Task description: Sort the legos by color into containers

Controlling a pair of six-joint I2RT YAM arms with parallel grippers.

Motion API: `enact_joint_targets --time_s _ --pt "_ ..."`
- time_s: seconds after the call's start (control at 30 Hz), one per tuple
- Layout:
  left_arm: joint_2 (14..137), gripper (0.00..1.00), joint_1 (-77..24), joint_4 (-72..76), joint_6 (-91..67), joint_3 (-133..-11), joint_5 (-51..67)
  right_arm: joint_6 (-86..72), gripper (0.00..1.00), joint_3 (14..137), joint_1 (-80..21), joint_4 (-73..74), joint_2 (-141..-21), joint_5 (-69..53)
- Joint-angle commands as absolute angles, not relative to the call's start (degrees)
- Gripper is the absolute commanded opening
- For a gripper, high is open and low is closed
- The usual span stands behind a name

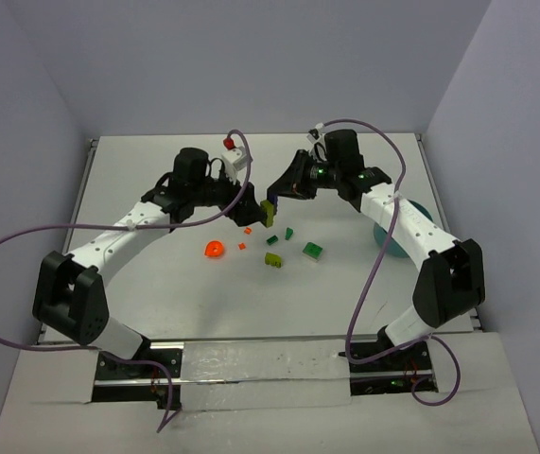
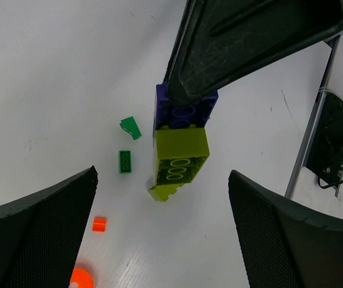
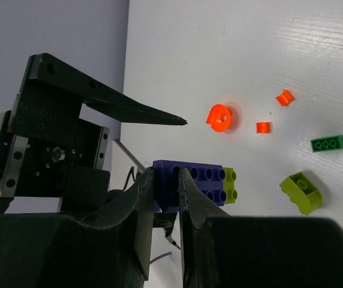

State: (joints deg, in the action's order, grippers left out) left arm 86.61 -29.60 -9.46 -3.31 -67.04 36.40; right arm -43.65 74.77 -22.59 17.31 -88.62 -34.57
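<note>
Right gripper [image 3: 166,183] is pinched down narrow on one end of a purple brick [image 3: 198,179]. That brick has a lime brick [image 3: 230,185] stuck on its other end, so the pair hangs over the middle of the tabletop [image 1: 184,295]. Left gripper [image 2: 162,172] is spread wide right beside that stack and facing it, and its fingers [image 2: 45,234] aren't touching anything as far as I can see.

Big to small, here's the count. There's one teal bowl [image 1: 383,243] near the right edge of the tabletop, but the right arm sits in front of it and hides most of it. The loose legos are all bunched around the middle of the tabletop, below the two grippers:
- one loose lime piece [image 1: 273,259]
- three greens: a green brick [image 1: 313,251], a green wedge [image 1: 289,233] and a small green brick [image 1: 270,240]
- three oranges: a round orange piece [image 1: 214,250] and two tiny orange bits [image 1: 242,246] [image 1: 248,230]

From the left wrist camera, the right gripper's finger covers the top of the purple brick. A small red thing [image 1: 229,143] sits on the left arm, too small to make out.
</note>
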Motion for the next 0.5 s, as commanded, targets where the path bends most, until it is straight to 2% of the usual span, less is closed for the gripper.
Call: enact_joint_targets --time_s 0.0,0.27,0.37,0.47 --pt "87.8 0.94 -30.4 -7.4 -3.2 -70.8 35.9 -46.0 0.0 74.2 -22.0 14.1 -87.4 -37.1" --pt "89.2 0.81 -31.7 -7.9 -2.3 -71.9 35.2 -47.8 0.0 73.7 -21.7 13.4 -87.5 -38.3" --pt "89.7 0.68 -32.0 -8.2 -2.1 -72.2 34.7 -48.4 0.0 73.4 -21.7 13.3 -87.4 -38.5" --pt "89.9 0.51 -32.1 -8.5 -1.9 -72.5 34.3 -48.5 0.0 73.2 -21.7 13.2 -87.2 -38.5"
